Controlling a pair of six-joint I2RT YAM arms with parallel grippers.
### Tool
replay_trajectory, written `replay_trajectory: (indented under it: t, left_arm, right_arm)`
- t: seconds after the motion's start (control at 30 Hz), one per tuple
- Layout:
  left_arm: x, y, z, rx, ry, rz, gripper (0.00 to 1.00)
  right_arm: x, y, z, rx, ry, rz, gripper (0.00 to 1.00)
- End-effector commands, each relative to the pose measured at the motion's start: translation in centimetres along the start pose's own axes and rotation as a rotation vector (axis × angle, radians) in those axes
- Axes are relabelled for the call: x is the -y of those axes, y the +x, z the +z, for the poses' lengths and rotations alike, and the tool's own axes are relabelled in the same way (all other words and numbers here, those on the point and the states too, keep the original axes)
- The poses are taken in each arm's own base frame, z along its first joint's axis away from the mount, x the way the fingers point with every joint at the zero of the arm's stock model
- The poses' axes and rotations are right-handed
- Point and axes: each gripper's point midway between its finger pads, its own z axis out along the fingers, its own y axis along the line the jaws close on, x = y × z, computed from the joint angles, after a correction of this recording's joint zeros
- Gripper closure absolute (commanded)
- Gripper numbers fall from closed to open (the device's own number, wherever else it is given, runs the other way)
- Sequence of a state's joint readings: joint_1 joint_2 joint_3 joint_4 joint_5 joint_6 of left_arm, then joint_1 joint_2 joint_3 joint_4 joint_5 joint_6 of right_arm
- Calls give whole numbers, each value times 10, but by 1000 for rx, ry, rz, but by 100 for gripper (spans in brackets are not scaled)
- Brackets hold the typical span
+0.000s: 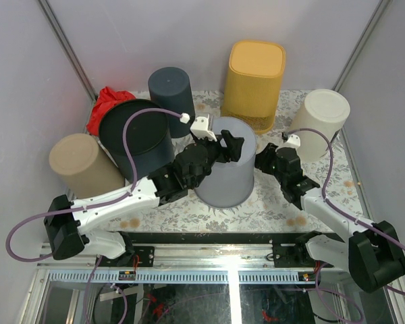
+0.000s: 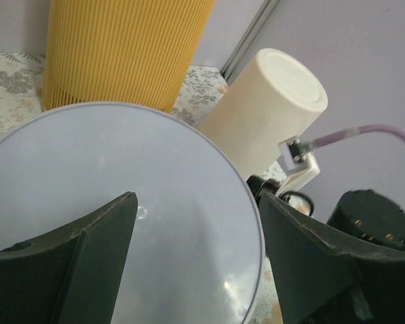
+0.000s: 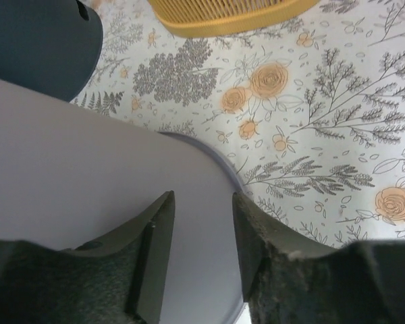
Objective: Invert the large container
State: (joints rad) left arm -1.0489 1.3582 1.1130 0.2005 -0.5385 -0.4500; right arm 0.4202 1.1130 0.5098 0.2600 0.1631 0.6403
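Two pairs of jaws are at the large container (image 1: 223, 179)
- Left jaws: spread wide, straddling the flat closed face (image 2: 88, 169) that points up. They hold nothing.
- Right jaws: only narrowly parted, against the container's right side wall (image 3: 88, 155). Grey wall shows through the gap and nothing looks pinched.
- Container: stands mid-bench (image 1: 283, 202) on the floral cloth, closed face up, mouth not visible. It reads as already inverted (judgement).
- Handling (judgement): smooth matte plastic, thin wall, probably light. It should be stiff at the base and rim, while the wall may flex. The surface is slick for the fingers and far too broad to span, so the best hold is the rim edge, one finger inside and one outside.
- Surroundings: yellow ribbed bin (image 1: 253, 81) just behind, cream container (image 1: 322, 121) near on the right, dark tub (image 1: 136, 135) close on the left, so there is little room to tip
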Motion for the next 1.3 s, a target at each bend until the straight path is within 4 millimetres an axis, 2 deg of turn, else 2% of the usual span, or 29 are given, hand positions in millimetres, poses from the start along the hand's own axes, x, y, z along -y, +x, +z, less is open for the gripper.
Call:
replay_trajectory:
  t: [0.0,0.07,0.17,0.27,0.37,0.6,0.8,1.03,1.07,1.1,1.13,1.27]
  left_arm:
    - [-6,-8,-18,5,9,22,28]
    - [-13,-7,-28,1,7,21,27]
    - [-28,-11,-48,19,-10,11,27]
    - [-46,-11,-65,39,-34,-1,27]
    - [-54,-17,-81,58,-31,-23,27]
    - [-58,-35,-98,63,-39,-33,26]
    - [-69,-38,-106,57,-85,-17,25]
    - [-74,-35,-108,52,-97,-15,19]
    - [-74,-35,-108,51,-101,-18,14]
    - [-76,-34,-108,49,-109,-23,4]
    - [-76,-34,-108,50,-113,-26,1]
    - [-79,-33,-108,50,-123,-27,0]
  right_arm:
    - [-6,-25,-2,55,24,-59,50]
    - [-3,-27,-4,67,36,-63,44]
    - [2,-30,-8,94,50,-69,23]
    - [7,-31,-12,116,62,-77,11]
    - [10,-29,-12,124,63,-75,2]
    - [7,-21,-9,74,51,-85,0]
    - [6,-19,-10,68,42,-82,1]
    - [7,-20,-11,76,41,-82,0]
    - [7,-19,-11,75,41,-82,1]
    - [7,-19,-11,75,42,-82,0]
    - [7,-20,-12,77,42,-81,1]
    - [7,-21,-14,82,40,-79,1]
